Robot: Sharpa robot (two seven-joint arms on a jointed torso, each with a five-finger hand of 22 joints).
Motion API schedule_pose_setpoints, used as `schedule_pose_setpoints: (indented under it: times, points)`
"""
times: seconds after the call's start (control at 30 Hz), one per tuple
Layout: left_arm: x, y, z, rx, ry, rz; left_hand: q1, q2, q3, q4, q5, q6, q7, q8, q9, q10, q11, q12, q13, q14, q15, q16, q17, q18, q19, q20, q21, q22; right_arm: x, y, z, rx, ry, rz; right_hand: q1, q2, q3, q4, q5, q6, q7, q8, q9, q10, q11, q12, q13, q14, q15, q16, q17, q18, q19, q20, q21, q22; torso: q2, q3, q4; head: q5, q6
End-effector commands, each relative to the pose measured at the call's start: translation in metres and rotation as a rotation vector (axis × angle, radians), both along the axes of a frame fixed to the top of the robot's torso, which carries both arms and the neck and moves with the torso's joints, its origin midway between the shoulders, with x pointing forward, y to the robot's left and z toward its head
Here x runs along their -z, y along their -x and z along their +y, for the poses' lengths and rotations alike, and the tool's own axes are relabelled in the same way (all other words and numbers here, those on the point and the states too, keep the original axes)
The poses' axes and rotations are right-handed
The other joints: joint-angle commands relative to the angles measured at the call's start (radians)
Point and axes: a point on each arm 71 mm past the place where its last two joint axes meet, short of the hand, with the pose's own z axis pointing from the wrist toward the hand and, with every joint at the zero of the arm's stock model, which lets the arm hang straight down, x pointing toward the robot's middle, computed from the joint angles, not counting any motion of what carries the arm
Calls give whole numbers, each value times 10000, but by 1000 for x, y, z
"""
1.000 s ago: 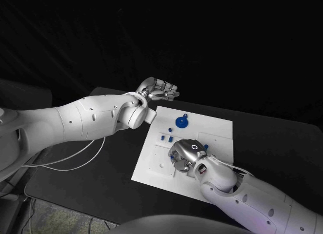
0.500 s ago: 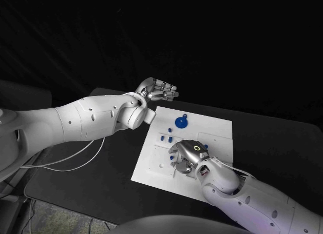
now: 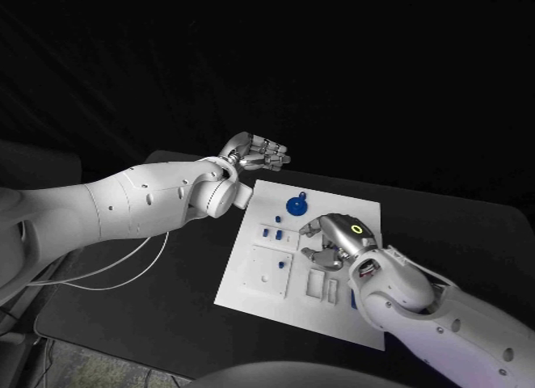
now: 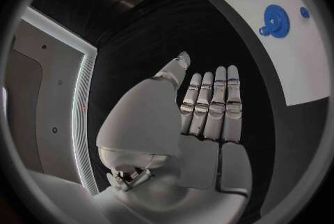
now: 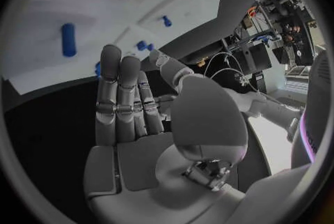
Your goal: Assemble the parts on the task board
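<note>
Gear first: the round blue toothed plastic gear (image 3: pixel 298 204) lies flat near the far edge of the white rectangular task board (image 3: pixel 349 208), with a small blue knob (image 4: pixel 304 11) just beside it, as the left wrist view shows. Small blue plastic pegs (image 3: pixel 271 234) stand nearer the board's middle, and a blue cylindrical pin (image 5: pixel 67 39) lies on its side on the white surface in the right wrist view.

The right hand (image 3: pixel 328 241) hovers over the board's middle, fingers curled toward the thumb, thumb out to the side, nothing in it. The left hand (image 3: pixel 257 151) hangs off the board's far corner above the black table (image 3: pixel 454 242), fingers extended side by side, also carrying nothing.

These pieces look light, rigid and smooth, likely slippery against metal fingertips. The gear lies flat, so a pinch across its toothed rim looks the best hold; the lying pin would want thumb and a finger at its middle. Small parts like these could skid or flip if nudged.
</note>
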Motion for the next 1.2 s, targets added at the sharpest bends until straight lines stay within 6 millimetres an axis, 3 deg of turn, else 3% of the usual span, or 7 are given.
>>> schedule_pose_setpoints:
  times: [0.03,0.2,0.33,0.53,0.7,0.9,1.2]
  points:
    - [-2,0,0,170,34,-105,12,62,-58,-8,-41,44,8,35,6,-37,-19,2,-3,-38,8,-35,6,63,18,41,66,-9,-5,-6,-17,-61,116,626,-92,-59,46,-43,121,-25,34,-32,-9,20,4,-18,-3,38,5,57,38,-74,195,-81,69,66,-6,-13,-7,-78,64]
    - [-2,0,3,124,15,-139,12,62,-58,-9,-41,44,8,35,6,-31,-21,1,-3,-32,6,-35,7,63,21,40,68,-9,-10,-17,-43,352,448,756,69,22,-815,22,132,-128,23,-26,-9,-233,40,-11,2,6,36,49,60,-43,171,-51,-28,175,-18,4,-10,-131,88]
    - [-1,0,4,104,2,-145,12,62,-58,-9,-41,44,8,35,6,-31,-21,1,-3,-32,6,-35,7,63,21,40,68,-9,-6,-24,-58,654,881,1073,329,-6,-1532,296,-347,-530,86,-34,-32,-854,195,10,5,-22,140,-48,-39,106,233,68,-261,17,-20,19,-9,-127,97]
    - [0,0,4,93,-7,-133,27,77,-50,-24,-32,52,3,35,6,-17,-27,2,-3,-22,0,-37,3,57,23,32,70,-7,0,-28,-63,729,1212,1372,588,-166,-1836,771,-509,-593,-5,-30,-29,-1103,240,-10,-4,-39,173,-42,-143,139,331,108,-451,-157,-4,0,3,-140,108]
    - [0,0,5,82,-14,-116,27,77,-50,-24,-32,52,3,35,6,-17,-27,2,-3,-22,0,-37,3,57,23,32,70,-7,4,-29,-62,681,1386,1547,596,-124,-1884,787,-534,-602,-54,-33,-31,-993,213,-11,-4,-19,159,-19,-152,117,351,98,-440,-164,-10,-15,20,-155,99]
    - [0,0,6,57,-23,-114,27,77,-50,-24,-32,52,3,35,6,-17,-27,2,-3,-22,0,-37,3,57,23,32,70,-7,9,-30,-60,664,1460,1620,588,17,-1811,717,-539,-505,-56,-34,-31,-778,163,-11,-4,-30,125,-11,-155,55,337,66,-418,-163,-13,-26,22,-150,79]
    - [0,-1,6,54,-26,-108,12,105,-50,-29,-33,46,7,34,5,-29,-23,2,-3,-28,2,-37,2,55,24,30,73,-6,14,-30,-56,704,1555,1417,462,405,-228,393,-711,47,-93,1,-15,362,-117,3,-7,75,-34,74,-78,-105,387,-106,-236,-11,-11,-23,25,-145,46]
